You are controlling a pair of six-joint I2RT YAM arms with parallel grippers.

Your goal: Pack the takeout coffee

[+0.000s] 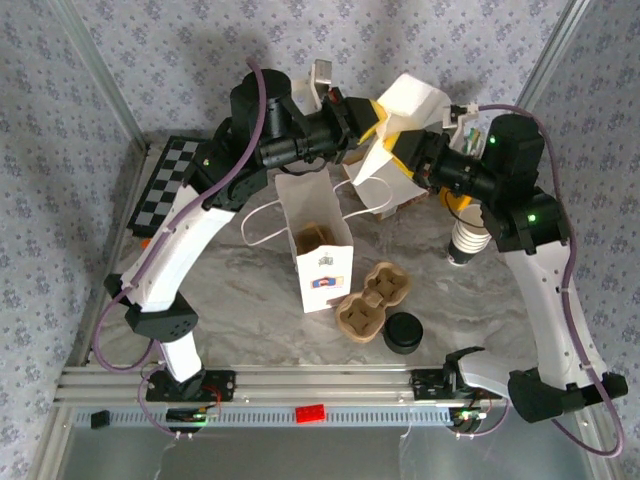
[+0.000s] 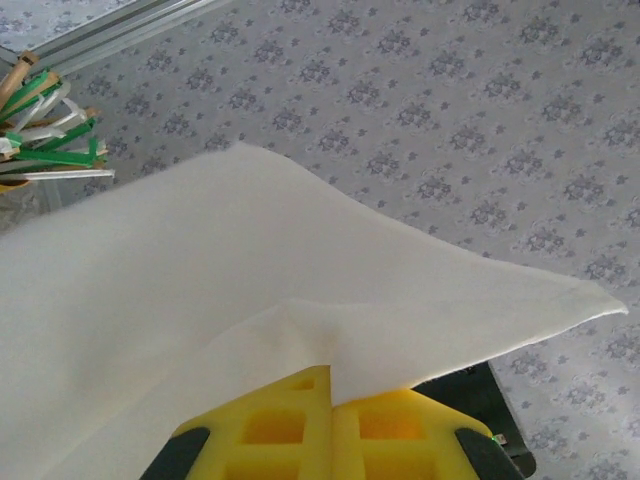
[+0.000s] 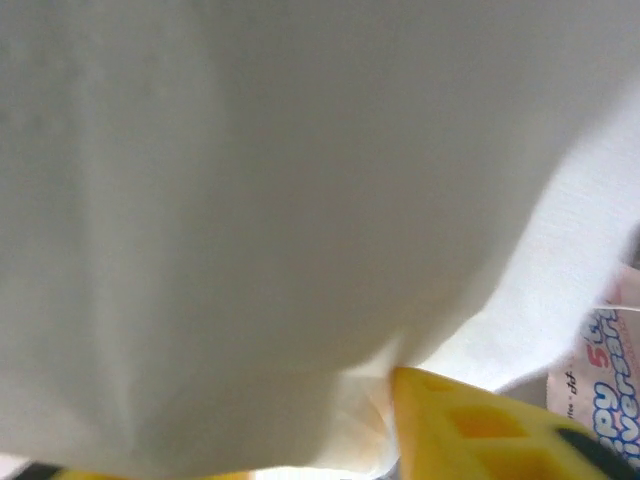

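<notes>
A white paper sheet is held up off the table at the back. My left gripper is shut on it; in the left wrist view the yellow fingers pinch a fold of the paper sheet. My right gripper is at the sheet's right side, where one yellow finger presses into the crumpled paper and the other is mostly hidden. A white bag stands open in the middle. A brown cup carrier and a black lid lie in front of it. A white cup stands on the right.
A checkerboard lies at the back left. A holder of green and white stirrers sits by the wall. A printed packet lies past the right finger. The metal frame rail runs along the near edge.
</notes>
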